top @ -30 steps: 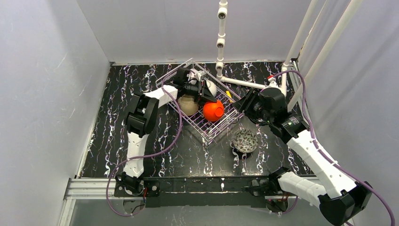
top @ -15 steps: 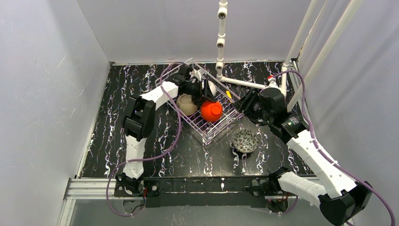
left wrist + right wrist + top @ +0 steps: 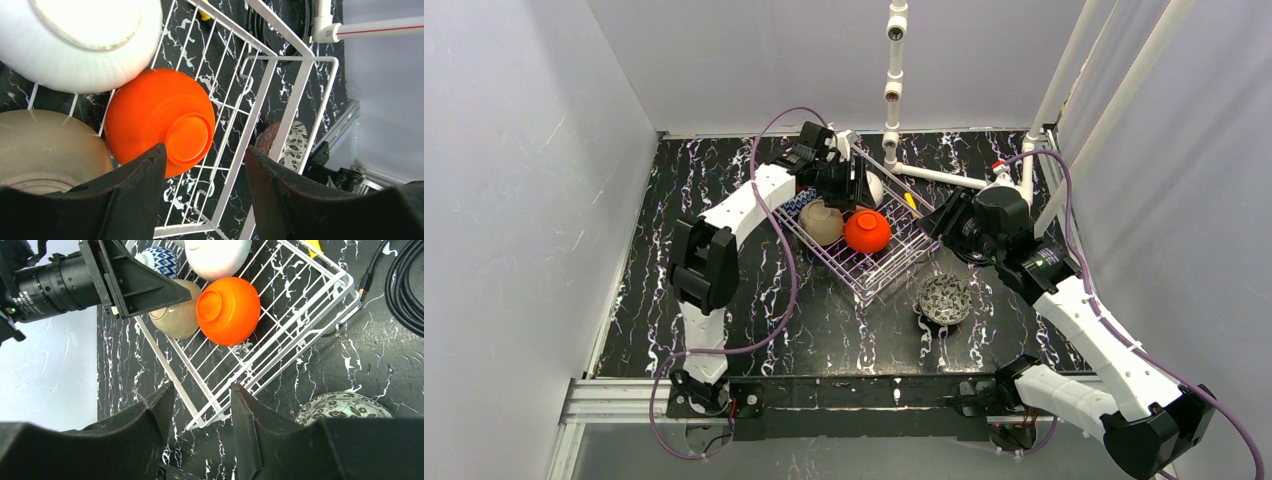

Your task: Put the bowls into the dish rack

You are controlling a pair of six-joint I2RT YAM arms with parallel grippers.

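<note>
No words, labels, brand marks, numbers or signs can be read in any of the three views.

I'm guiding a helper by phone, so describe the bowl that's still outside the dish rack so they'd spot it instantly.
Find the wire dish rack mid-table. Off its near right edge, one bowl sits alone on the black marbled tabletop. Only it is covered in dark-and-pale speckles.
</note>
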